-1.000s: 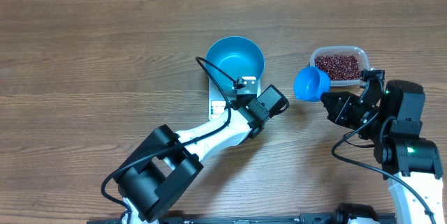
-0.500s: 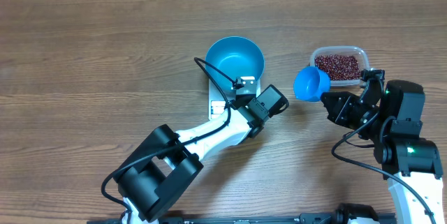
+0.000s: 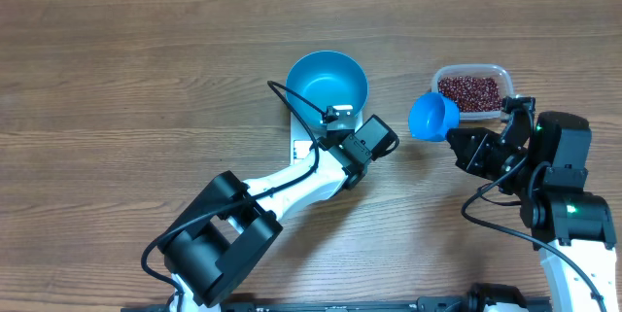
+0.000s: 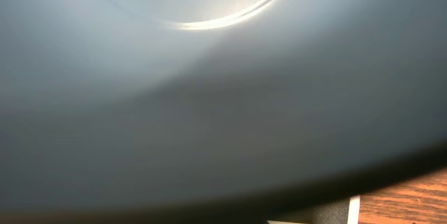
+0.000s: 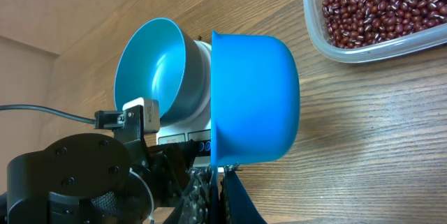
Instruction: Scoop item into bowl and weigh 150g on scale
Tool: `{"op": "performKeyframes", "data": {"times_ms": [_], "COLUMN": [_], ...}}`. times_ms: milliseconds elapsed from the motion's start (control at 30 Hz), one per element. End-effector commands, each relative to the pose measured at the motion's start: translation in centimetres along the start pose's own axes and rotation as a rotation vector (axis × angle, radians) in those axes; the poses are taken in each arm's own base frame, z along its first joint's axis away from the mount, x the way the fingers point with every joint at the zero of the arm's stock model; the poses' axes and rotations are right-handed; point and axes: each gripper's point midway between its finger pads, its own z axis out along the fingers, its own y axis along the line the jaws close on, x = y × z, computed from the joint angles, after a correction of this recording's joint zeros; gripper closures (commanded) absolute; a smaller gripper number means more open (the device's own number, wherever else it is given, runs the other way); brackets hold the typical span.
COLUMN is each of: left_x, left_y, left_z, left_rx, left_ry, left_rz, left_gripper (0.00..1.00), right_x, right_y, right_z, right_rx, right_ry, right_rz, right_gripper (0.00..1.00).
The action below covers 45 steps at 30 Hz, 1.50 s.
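The blue bowl (image 3: 328, 81) stands empty on the white scale (image 3: 303, 147). My left gripper (image 3: 333, 133) is shut, low against the bowl's near side over the scale's button edge. The bowl's wall (image 4: 209, 98) fills the left wrist view, with a corner of the scale (image 4: 353, 208) below it. My right gripper (image 3: 465, 143) is shut on the handle of a small blue scoop (image 3: 432, 116), held on its side between the bowl and a clear tub (image 3: 499, 71). The beans (image 3: 470, 91) lie in that tub. The right wrist view shows the scoop (image 5: 255, 98), bowl (image 5: 157, 70), beans (image 5: 380, 4) and right gripper (image 5: 225, 189).
The left arm (image 3: 282, 195) crosses the table from the front left to the scale. The right arm's body (image 3: 569, 195) stands at the front right, beside the tub. Bare wooden tabletop (image 3: 126, 79) lies to the left and behind.
The left wrist has dipped very slightly by the scale. The right arm and the scoop have not moved.
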Motion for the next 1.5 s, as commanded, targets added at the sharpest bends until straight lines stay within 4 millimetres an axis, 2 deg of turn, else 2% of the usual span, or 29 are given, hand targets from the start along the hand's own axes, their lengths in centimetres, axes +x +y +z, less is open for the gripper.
{"op": "performKeyframes", "data": {"times_ms": [0, 567, 767, 833, 933, 967, 1067, 1233, 1467], "left_x": [2.0, 2.0, 0.9, -0.3, -1.9, -3.0, -4.2, -5.2, -9.2], "left_y": [0.4, 0.5, -0.4, -1.2, -3.2, -4.5, -5.2, -4.9, -3.7], "left_z": [1.8, 2.1, 1.2, 0.0, -2.9, -4.9, -7.4, -11.6, -18.3], "left_rx": [-0.017, 0.008, 0.042, 0.073, 0.161, 0.215, 0.264, 0.343, 0.439], "left_ry": [0.065, 0.101, 0.080, 0.055, 0.025, -0.006, -0.041, -0.054, -0.215], "left_rz": [0.004, -0.020, 0.005, 0.030, 0.058, 0.067, 0.079, 0.065, 0.075], "left_gripper": [0.96, 0.96, 0.96, 0.96, 0.96, 0.96, 0.96, 0.96, 0.95], "right_x": [-1.0, -1.0, -1.2, -1.4, -1.6, -1.6, -1.6, -1.6, -1.2], "right_y": [0.4, 0.4, 0.5, 0.5, 0.6, 0.6, 0.6, 0.7, 1.6], "right_z": [-0.5, -0.5, -0.5, -0.5, -0.5, -0.5, -0.5, -0.5, -0.6], "right_rx": [0.001, 0.000, -0.003, -0.006, -0.009, -0.010, -0.009, -0.011, -0.067], "right_ry": [-0.031, -0.032, -0.041, -0.048, -0.056, -0.056, -0.056, -0.055, -0.031], "right_rz": [-0.019, -0.020, -0.025, -0.028, -0.027, -0.027, -0.026, -0.017, 0.000], "right_gripper": [0.96, 0.96, 0.96, 0.96, 0.96, 0.96, 0.96, 0.96, 0.96]}}
